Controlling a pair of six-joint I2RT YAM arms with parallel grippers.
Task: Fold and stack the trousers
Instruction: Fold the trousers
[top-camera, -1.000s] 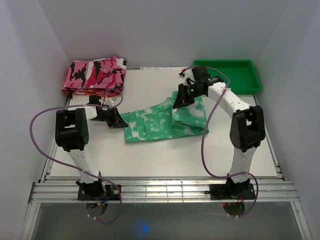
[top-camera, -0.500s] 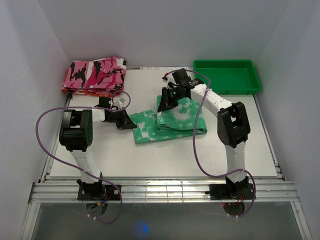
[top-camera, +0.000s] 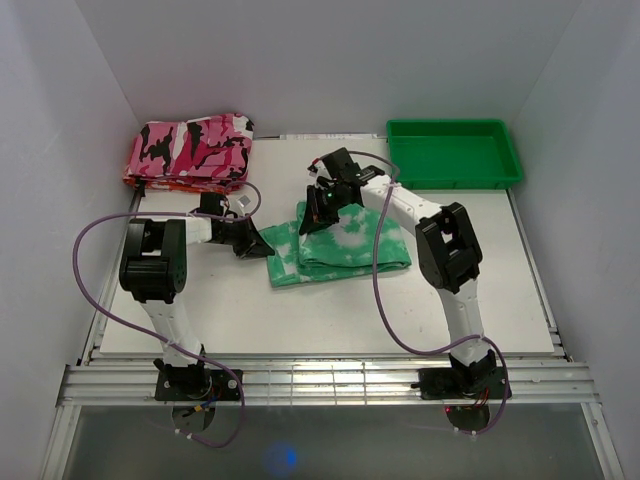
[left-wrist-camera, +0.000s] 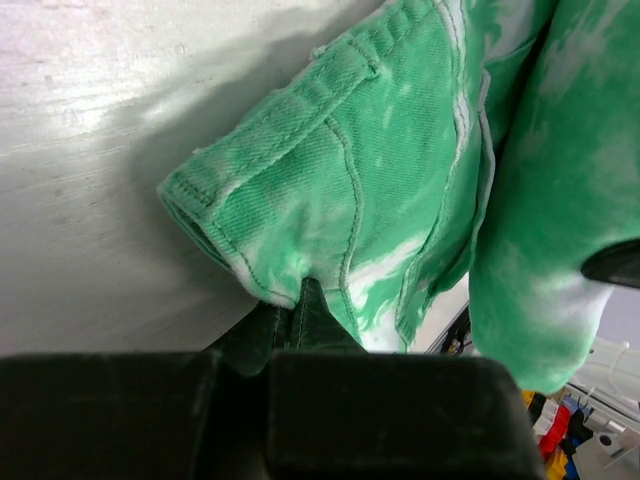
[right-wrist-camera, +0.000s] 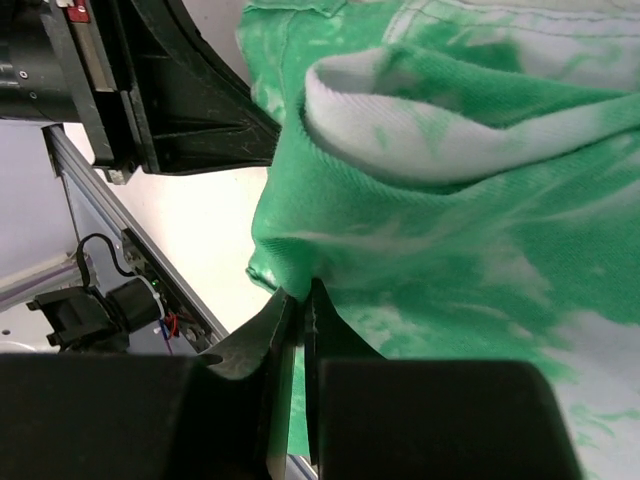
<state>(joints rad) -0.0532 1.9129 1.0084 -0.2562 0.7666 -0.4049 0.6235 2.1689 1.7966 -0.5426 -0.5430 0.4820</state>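
Note:
The green and white tie-dye trousers (top-camera: 350, 240) lie partly folded in the middle of the table. My left gripper (top-camera: 262, 246) is shut on their waistband corner (left-wrist-camera: 250, 230) at the left end. My right gripper (top-camera: 312, 222) is shut on a fold of the upper layer (right-wrist-camera: 400, 250), held over the left part of the trousers, close to the left gripper. In the right wrist view the left gripper's black body (right-wrist-camera: 170, 110) shows just beyond the cloth.
A folded pink, black and white camouflage cloth (top-camera: 190, 150) lies at the back left corner. A rigid green plastic tray (top-camera: 455, 152) stands at the back right. White walls close in the table on three sides.
My right gripper has carried the upper layer leftward across the trousers, toward the left gripper. My left gripper has moved rightward with the waistband corner, so the trousers are now shorter.

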